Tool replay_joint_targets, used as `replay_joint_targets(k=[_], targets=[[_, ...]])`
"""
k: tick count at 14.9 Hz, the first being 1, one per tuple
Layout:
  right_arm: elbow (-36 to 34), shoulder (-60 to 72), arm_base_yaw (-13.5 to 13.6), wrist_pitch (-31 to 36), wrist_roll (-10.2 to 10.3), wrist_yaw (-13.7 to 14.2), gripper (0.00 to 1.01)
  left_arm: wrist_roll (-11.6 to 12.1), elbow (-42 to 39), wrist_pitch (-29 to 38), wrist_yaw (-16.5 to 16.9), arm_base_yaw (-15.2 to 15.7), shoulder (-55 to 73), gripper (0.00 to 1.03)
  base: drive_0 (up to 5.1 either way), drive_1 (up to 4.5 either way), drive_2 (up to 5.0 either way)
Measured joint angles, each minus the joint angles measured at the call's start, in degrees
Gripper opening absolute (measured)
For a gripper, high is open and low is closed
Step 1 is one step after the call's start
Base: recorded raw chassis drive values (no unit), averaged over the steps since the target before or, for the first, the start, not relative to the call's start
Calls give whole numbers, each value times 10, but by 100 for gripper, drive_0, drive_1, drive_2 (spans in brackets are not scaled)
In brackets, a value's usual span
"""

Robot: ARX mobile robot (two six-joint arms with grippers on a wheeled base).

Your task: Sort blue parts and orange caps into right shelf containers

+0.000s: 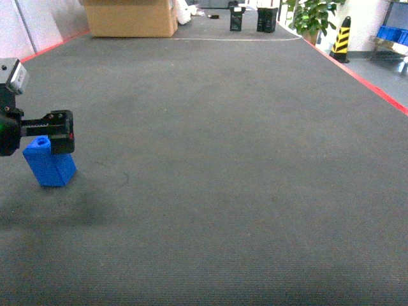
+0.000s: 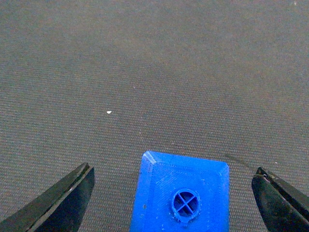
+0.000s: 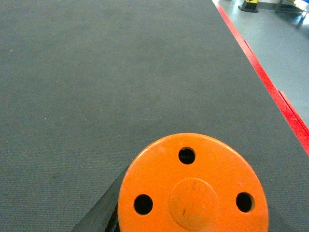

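Observation:
A blue part (image 1: 49,164) stands tilted on the dark carpet at the far left of the head view. My left gripper (image 1: 62,134) is just over its top. From the left wrist, the blue part (image 2: 181,186) with its round knob lies between the open fingers (image 2: 72,193), with a gap on each side. An orange cap (image 3: 193,188) with three holes in its flat top fills the bottom of the right wrist view. My right gripper (image 3: 193,220) is shut on it, with one dark finger (image 3: 101,210) showing at its left. The right gripper is outside the head view.
Far back stand a cardboard box (image 1: 131,18), two black objects (image 1: 266,19), a plant (image 1: 312,16) and a striped cone (image 1: 342,39). A red line (image 1: 376,83) edges the carpet on the right. Beyond it, a blue container (image 1: 394,32) sits on a metal shelf (image 1: 389,46).

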Motion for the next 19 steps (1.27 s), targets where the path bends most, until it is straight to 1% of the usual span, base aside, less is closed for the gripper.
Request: replay_joint_targets(k=[2,3,4,5,6,7,8,9,11,17,19], targets=[[0,0,0,0,0,0,45,-3,18,-14,0,1,17,98,0,0,0],[0,0,0,0,0,0,45,-17,33,-36,23,3,42,93,0,0,0],[0,0,0,0,0,0,45,-21,25,-25,17,3,42,63,0,0,0],[0,0,0,0,0,0,45,4,-73,48,10,3,-52,46,0,0,0],[0,0,0,0,0,0,45,7,-204,116,25,16,-255,45,0,0,0],[0,0,0,0,0,0,45,21,-277,116,10,20,-384,45,0,0,0],[0,0,0,0,0,0,45,35,-348,83,-5,22,-515,45,0,0,0],[0,0,0,0,0,0,45,40,-380,75,-6,22,-578,45,0,0,0],[0,0,0,0,0,0,45,46,-385,76,-6,22,-613,45,0,0,0],[0,0,0,0,0,0,45,50,-374,81,-6,22,-620,45,0,0,0],[0,0,0,0,0,0,45,51,-374,77,-6,22,-613,45,463,-228,-228]])
